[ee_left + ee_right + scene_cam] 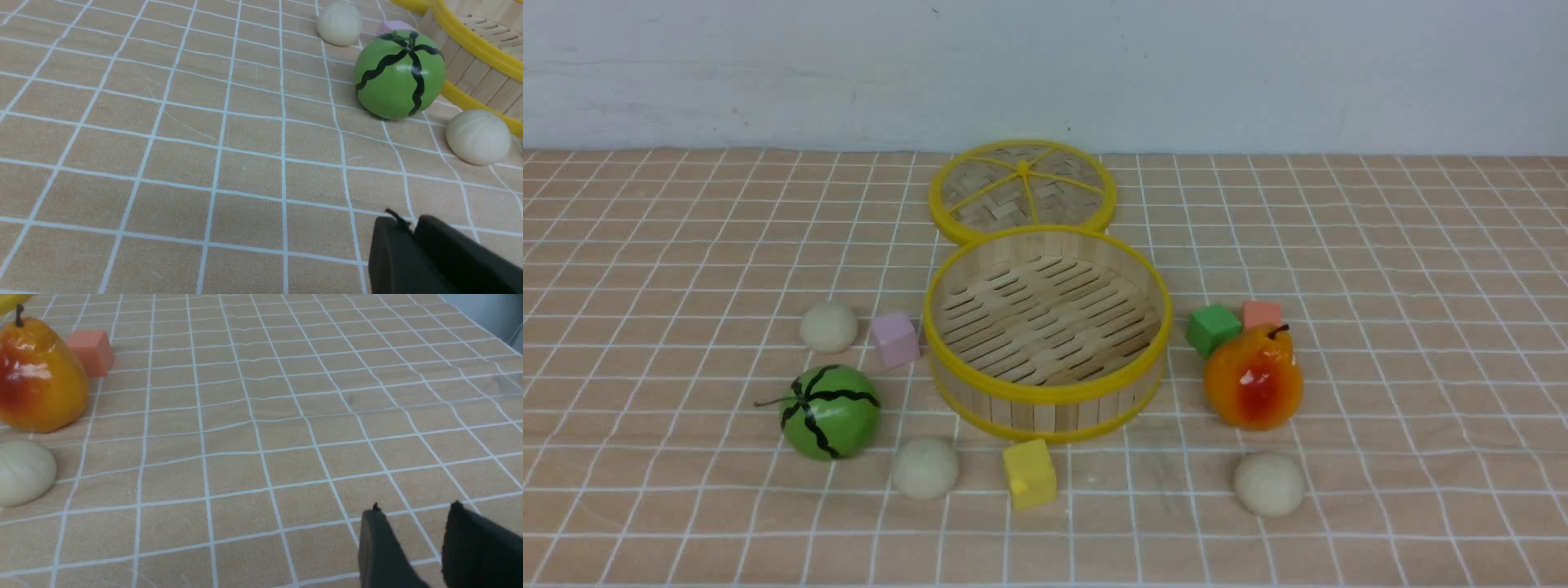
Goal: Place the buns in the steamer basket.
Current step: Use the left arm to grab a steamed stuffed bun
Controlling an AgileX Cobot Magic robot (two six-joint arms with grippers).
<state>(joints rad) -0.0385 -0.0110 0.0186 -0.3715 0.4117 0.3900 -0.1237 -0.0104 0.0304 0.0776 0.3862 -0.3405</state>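
Left gripper point(412, 223) hangs closed and empty over the peach checked tablecloth point(163, 163), two smooth cream-white dough buns point(477, 136) beyond it beside the green striped melon point(399, 74). Right gripper point(416, 507) stands parted, holding nothing. Seen from the front, all three buns lie on the cloth around the round yellow-rimmed bamboo steamer basket point(1045, 415), none inside.

The round bamboo-slat steamer basket point(1045, 412) with yellow rims is open from above, but a green striped melon point(831, 411) crowds between the far left cream-white dough bun point(828, 326) and the near left bun point(925, 467), a yellow cube point(1029, 473) flanks the latter, and a glossy orange-red pear point(1252, 377) stands behind the right bun point(1269, 483), which otherwise has bare checked cloth point(1421, 367) around it.
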